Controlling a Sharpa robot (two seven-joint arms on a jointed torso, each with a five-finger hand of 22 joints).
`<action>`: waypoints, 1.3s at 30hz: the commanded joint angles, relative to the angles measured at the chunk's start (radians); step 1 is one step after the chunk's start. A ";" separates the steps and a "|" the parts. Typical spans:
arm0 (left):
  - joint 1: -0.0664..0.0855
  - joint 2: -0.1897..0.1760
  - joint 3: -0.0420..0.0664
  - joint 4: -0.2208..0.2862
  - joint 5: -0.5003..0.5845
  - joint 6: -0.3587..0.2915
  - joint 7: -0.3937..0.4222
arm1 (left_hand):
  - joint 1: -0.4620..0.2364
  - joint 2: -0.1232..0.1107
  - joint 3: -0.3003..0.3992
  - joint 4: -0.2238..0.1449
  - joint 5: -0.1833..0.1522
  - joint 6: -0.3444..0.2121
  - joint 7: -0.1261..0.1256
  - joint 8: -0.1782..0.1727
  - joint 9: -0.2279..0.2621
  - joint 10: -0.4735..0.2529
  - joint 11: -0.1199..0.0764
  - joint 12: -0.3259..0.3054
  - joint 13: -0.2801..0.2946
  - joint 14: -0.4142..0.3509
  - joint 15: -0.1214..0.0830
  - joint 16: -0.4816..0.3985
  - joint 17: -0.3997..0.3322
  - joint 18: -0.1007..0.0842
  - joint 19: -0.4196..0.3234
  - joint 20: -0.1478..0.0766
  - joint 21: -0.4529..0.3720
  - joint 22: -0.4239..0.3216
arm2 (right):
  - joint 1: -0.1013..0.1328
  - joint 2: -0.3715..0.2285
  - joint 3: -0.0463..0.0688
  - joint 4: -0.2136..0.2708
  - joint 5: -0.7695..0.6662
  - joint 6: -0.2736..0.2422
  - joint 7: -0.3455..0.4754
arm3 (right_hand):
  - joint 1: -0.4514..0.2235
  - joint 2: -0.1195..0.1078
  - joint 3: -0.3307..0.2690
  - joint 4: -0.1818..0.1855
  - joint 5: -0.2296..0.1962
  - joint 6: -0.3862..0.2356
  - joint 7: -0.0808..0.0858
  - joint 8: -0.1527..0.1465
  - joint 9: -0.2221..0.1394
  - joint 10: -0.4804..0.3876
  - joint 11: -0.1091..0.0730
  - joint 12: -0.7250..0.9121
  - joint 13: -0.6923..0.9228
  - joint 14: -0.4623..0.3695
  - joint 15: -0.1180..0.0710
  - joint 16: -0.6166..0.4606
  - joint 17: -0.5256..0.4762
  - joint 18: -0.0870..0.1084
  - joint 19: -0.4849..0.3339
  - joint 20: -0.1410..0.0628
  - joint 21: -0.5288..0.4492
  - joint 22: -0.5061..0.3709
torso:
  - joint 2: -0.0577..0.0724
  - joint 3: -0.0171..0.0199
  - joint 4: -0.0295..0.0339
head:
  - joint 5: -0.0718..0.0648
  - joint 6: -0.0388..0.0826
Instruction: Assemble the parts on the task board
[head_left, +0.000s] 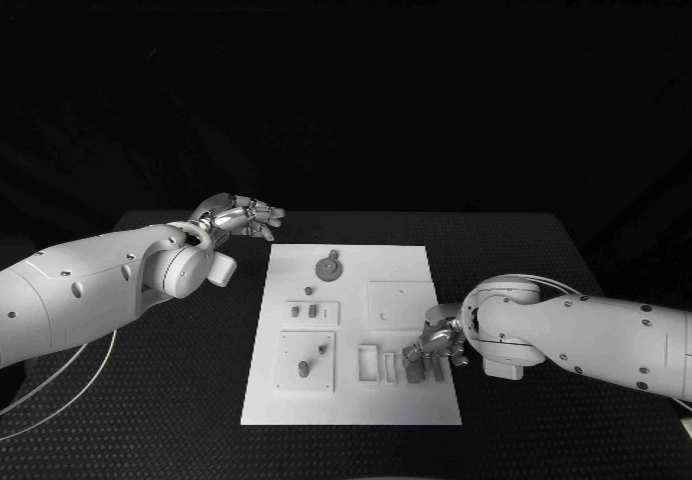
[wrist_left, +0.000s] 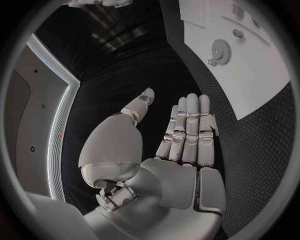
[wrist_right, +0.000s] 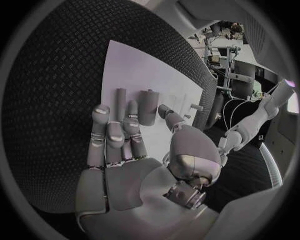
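Observation:
The white task board (head_left: 397, 255) lies in the middle of the black table. On it are a grey gear (head_left: 329, 267), small pegs (head_left: 310, 311), a standing peg (head_left: 304, 369) and upright grey pieces (head_left: 415, 370) near its right front corner. My right hand (head_left: 437, 343) hovers over that corner, fingers stretched down toward two grey cylinders (wrist_right: 147, 106); nothing is in its grasp, and I cannot tell whether a fingertip (wrist_right: 132, 106) touches them. My left hand (head_left: 242, 217) is raised left of the board's far corner, fingers straight and empty. The left wrist view shows that hand (wrist_left: 187, 135) with the gear (wrist_left: 220, 50) beyond it.
Black textured mat (head_left: 173, 380) surrounds the board on all sides. A white cable (head_left: 65, 385) loops at the left below my left arm. Two rectangular holders (head_left: 369, 362) stand on the board just left of my right hand.

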 joint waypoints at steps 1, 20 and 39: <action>0.001 0.000 0.001 0.003 0.004 0.011 0.009 | -0.001 0.006 -0.004 -0.003 -0.004 0.005 -0.002 0.007 -0.002 0.003 -0.005 0.004 0.001 -0.001 0.004 -0.004 0.001 0.001 -0.001 0.006 -0.005 0.001 | -0.007 0.007 0.000 -0.005 -0.026 0.017 0.004 | -0.010 -0.003 0.002 0.004 0.003 -0.005 0.004 -0.006 0.000 0.001 0.002 -0.006 0.002 0.000 0.002 0.007 0.001 0.015 0.001 -0.005 0.000 0.000 | 0.000 -0.0004 0.0002 | 0.001 0.000; 0.001 -0.003 0.001 0.006 0.004 0.013 0.006 | -0.001 0.007 -0.004 -0.003 -0.004 0.005 -0.002 0.006 -0.002 0.003 -0.005 0.004 0.001 -0.001 0.004 -0.005 0.002 0.001 -0.001 0.006 -0.006 0.002 | -0.023 0.027 0.000 -0.019 -0.068 0.015 -0.002 | 0.032 0.064 0.009 -0.086 0.001 -0.003 0.006 -0.010 0.006 0.003 0.004 -0.014 0.022 0.001 0.005 0.008 0.007 0.015 0.001 -0.003 0.008 0.006 | 0.000 -0.0011 0.0006 | 0.000 -0.004; 0.001 -0.003 0.001 0.006 0.003 0.016 0.004 | -0.001 0.007 -0.004 -0.003 -0.004 0.004 -0.002 0.007 -0.002 0.003 -0.005 0.004 0.001 -0.001 0.004 -0.005 0.003 0.001 -0.001 0.006 -0.006 0.002 | -0.015 -0.002 0.000 0.022 -0.001 -0.067 0.010 | 0.056 0.117 0.060 -0.123 0.002 0.017 0.002 -0.007 0.009 0.022 0.001 -0.019 0.035 0.019 0.004 0.009 0.015 0.015 0.015 0.002 0.016 0.006 | -0.001 -0.0011 -0.0006 | -0.002 0.003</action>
